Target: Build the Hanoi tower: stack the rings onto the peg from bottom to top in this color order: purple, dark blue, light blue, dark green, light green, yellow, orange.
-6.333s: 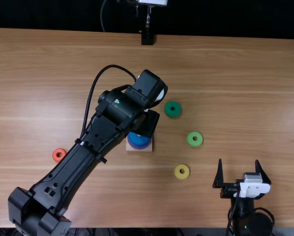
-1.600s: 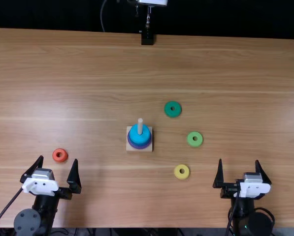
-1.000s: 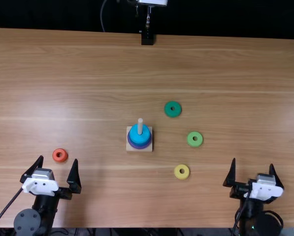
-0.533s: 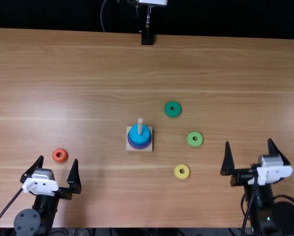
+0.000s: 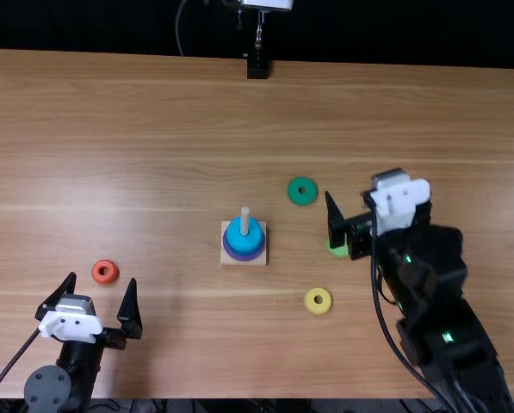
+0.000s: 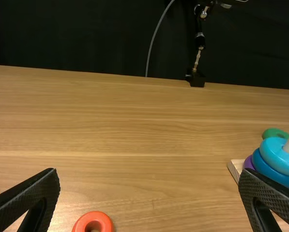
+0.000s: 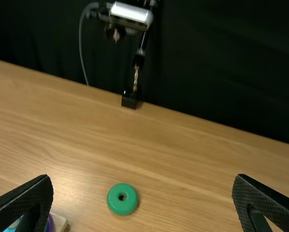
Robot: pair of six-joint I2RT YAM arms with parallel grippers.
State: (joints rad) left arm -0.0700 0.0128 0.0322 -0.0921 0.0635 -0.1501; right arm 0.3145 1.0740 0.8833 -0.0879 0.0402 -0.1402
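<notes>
Top view: right gripper (image 5: 367,205) near dark green ring (image 5: 302,191), jaws spread; left gripper (image 5: 102,278) likewise.

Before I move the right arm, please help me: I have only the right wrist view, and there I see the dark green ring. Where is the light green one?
Observer: In the top view, the light green ring lies on the table, partly covered by the right tool.

Operator: Thank you. And please, which rings are already on the peg, counting from the bottom?

Observer: The left wrist view shows the purple ring lowest, the dark blue ring above it, and the light blue ring on top.
</notes>
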